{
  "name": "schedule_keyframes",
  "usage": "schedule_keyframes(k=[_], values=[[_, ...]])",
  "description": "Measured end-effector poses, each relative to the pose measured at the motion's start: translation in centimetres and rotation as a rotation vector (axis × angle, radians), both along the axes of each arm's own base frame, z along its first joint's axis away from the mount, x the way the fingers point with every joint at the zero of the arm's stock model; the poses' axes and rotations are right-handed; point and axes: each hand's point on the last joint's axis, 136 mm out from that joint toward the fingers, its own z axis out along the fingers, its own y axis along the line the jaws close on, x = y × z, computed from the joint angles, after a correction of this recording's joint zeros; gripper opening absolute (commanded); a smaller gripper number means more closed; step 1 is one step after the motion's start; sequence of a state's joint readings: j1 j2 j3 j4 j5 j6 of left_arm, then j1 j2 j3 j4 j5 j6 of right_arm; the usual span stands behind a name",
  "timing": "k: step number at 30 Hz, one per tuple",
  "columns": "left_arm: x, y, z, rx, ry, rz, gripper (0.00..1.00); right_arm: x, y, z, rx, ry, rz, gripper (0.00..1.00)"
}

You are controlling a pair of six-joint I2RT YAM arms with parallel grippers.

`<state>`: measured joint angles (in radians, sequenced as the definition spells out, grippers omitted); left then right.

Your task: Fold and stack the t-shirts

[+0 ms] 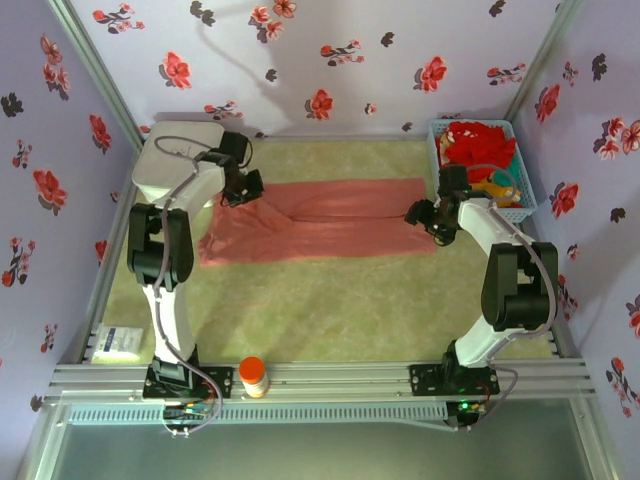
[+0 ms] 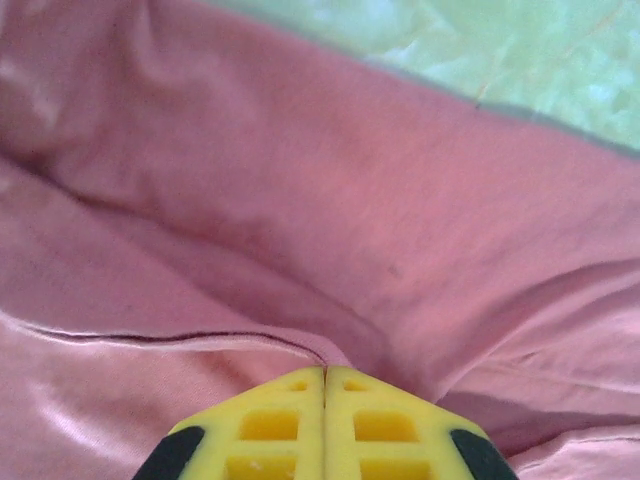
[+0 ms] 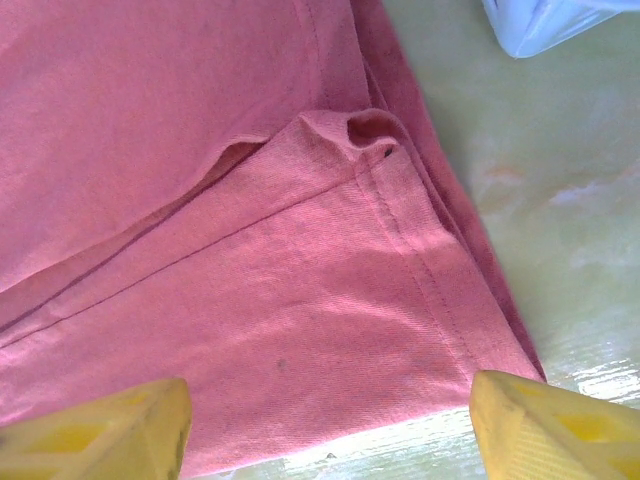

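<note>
Left pincer clamped on shirt near table's far-left corner; right pincer spread wide over its right end. Laid lengthwise left to right, along far edge.

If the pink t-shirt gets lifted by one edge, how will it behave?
The salmon-pink t-shirt is likely floppy: it lies in soft folds and wrinkles, so a lifted edge should sag. It probably weighs little, being thin knit cloth. Pushed, it would probably bunch up on the green mat rather than slide whole.
</note>
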<state>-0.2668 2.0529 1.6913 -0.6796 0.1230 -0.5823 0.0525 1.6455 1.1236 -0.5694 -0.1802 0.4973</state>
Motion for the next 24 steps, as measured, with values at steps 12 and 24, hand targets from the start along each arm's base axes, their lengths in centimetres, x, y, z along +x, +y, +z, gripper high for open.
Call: schedule_keyframes(k=[12,24], values=[[4.4,-2.8,-2.7,0.077,0.017,-0.118,0.35,-0.4,-0.1,-0.1,-0.009,0.016,0.007,0.75],[-2.3,0.2,-1.2,0.172,0.075,-0.119,0.36,3.4,2.9,2.3,-0.038,-0.067,0.091,0.71]])
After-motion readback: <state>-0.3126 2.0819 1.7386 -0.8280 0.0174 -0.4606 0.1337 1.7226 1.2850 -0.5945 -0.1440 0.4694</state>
